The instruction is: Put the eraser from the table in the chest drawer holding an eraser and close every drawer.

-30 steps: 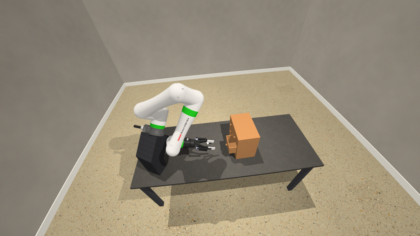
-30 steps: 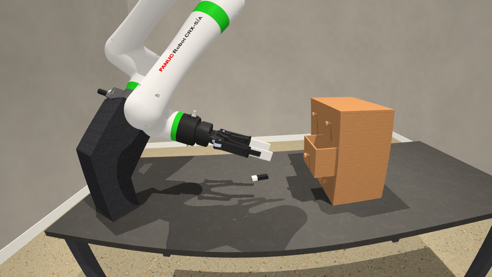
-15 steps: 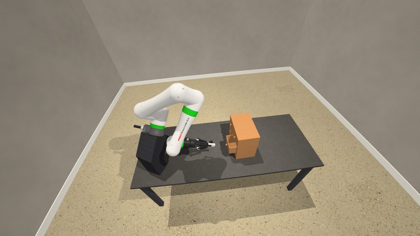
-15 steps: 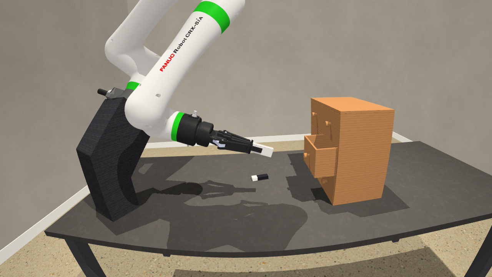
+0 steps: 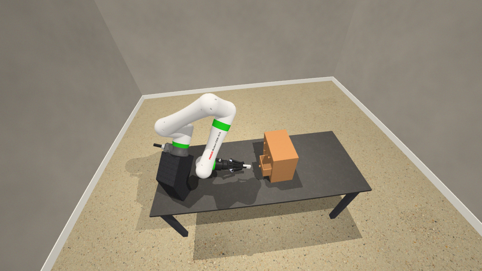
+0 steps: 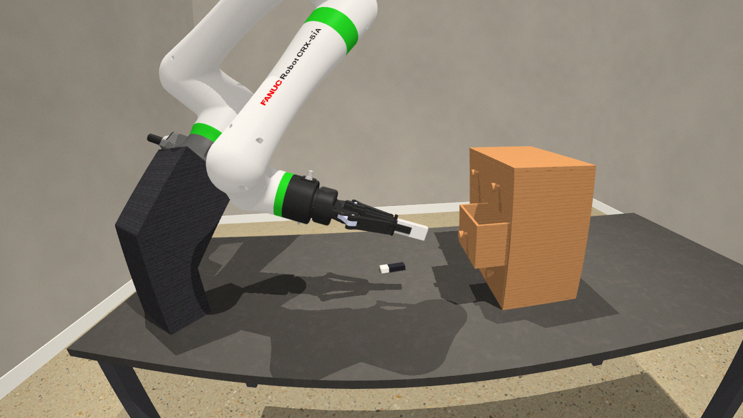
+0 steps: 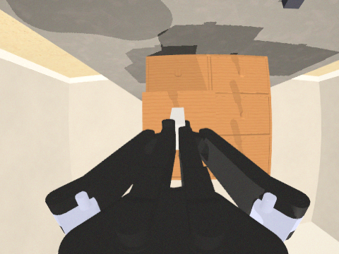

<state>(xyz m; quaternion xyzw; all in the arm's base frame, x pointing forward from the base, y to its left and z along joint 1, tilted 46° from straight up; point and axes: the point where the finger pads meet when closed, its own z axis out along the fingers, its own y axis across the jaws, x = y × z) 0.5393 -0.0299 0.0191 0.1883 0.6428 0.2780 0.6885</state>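
Observation:
The eraser (image 6: 392, 267) (image 7: 293, 3), black with a white end, lies on the table below the fingers; the gripper hides it in the top view. My gripper (image 5: 247, 166) (image 6: 418, 230) (image 7: 178, 117) is shut with nothing between its white pads. It points nearly level at the chest, above the table, its tips a gap short of the open drawer's front. The orange chest (image 5: 284, 148) (image 6: 550, 229) (image 7: 256, 74) stands upright. Its middle-row drawer (image 5: 266, 172) (image 6: 492, 247) (image 7: 155, 107), on the side nearer the exterior camera, is pulled partway out. Its floor is not fully visible, and no eraser shows inside.
The chest's other drawers look pushed in, with small knobs on their fronts. The dark table (image 5: 323, 161) (image 6: 332, 343) carries the arm's black pedestal (image 5: 171, 175) (image 6: 166, 233) at its left end. Beige walls stand beyond it.

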